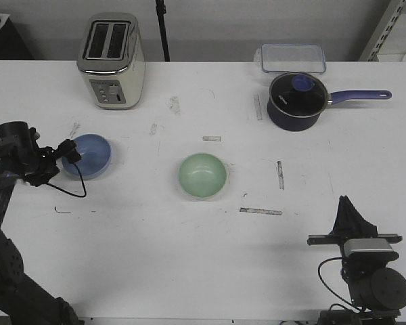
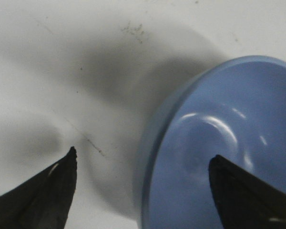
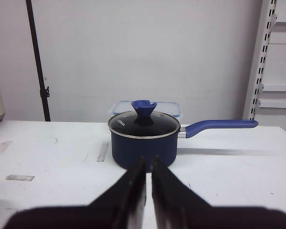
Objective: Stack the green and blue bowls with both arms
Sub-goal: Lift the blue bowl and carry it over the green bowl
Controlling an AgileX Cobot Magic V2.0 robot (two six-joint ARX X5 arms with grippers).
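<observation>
1. Bowls sit apart on the white desk [image 1: 189,271]: the green bowl [image 1: 202,176] mid-desk, the blue bowl [image 1: 89,156] well to its left.
2. My left gripper [image 1: 70,151] has its jaws open astride the blue bowl's rim, one finger inside [image 2: 248,195], one outside.
3. My right gripper [image 1: 350,215] rests right of the green bowl, jaws nearly closed and empty, facing the saucepan [image 3: 143,138].
</observation>
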